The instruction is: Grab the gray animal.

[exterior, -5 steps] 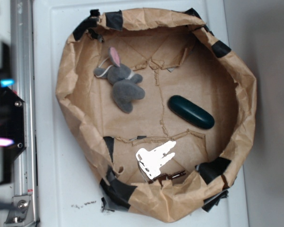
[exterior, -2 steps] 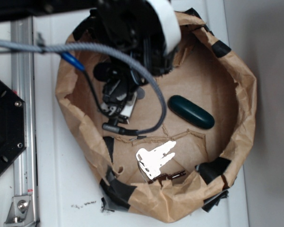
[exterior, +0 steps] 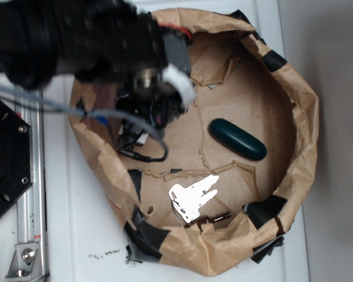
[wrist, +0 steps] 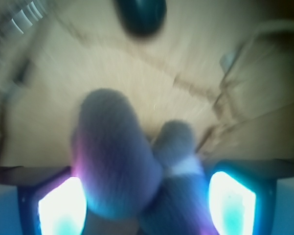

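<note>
Most of the exterior view is taken by the brown paper basin (exterior: 305, 123), its crumpled walls patched with black tape, presumably raised that way to keep loose things corralled within the arm's reach. Across its upper left hangs the black robot arm (exterior: 76, 35), blurred, with its cables drooping into the basin and hiding the spot beneath. On the basin floor lie a dark green oval case (exterior: 237, 138) toward the right and a white glare-washed object (exterior: 192, 197) near the front wall, well apart from each other. The gray animal (wrist: 132, 171) shows only in the wrist view, bulging up between the two glowing pads (wrist: 58, 205). The gripper (wrist: 147, 203) stands spread on either side of it; whether the pads touch the plush I cannot tell.
</note>
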{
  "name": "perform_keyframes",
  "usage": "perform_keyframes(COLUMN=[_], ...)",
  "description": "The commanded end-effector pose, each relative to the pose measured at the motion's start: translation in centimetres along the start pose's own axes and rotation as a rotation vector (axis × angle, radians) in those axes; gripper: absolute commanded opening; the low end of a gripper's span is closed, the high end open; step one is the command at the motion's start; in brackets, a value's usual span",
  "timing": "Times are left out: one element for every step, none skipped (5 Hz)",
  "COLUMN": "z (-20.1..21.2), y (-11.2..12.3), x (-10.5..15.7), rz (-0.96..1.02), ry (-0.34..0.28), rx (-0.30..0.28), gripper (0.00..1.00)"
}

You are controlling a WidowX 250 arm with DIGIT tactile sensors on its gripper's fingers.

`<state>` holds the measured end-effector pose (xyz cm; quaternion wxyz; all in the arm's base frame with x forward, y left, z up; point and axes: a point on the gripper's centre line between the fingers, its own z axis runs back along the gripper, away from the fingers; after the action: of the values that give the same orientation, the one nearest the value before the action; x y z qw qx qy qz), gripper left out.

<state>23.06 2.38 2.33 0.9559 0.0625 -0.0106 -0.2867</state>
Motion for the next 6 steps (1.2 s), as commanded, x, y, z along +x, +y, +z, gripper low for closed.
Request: perform_keyframes(z=[-0.1, 2.6, 7.7, 13.2, 18.3, 20.1], y=[1.1, 1.3, 1.2, 0.2, -0.5, -1.0], x=[2.6, 3.1, 4.6, 6.3, 6.3, 4.3], rz=[0.039, 0.09, 0.19, 0.35, 0.49, 0.75], ry=[-0.023, -0.048, -0.037, -0.198, -0.145, -0.298], rx=[0.01, -0.073, -0.015, 0.046, -0.006, 0.02], gripper=[0.0, 0.0, 0.0, 0.0, 0.0, 0.0])
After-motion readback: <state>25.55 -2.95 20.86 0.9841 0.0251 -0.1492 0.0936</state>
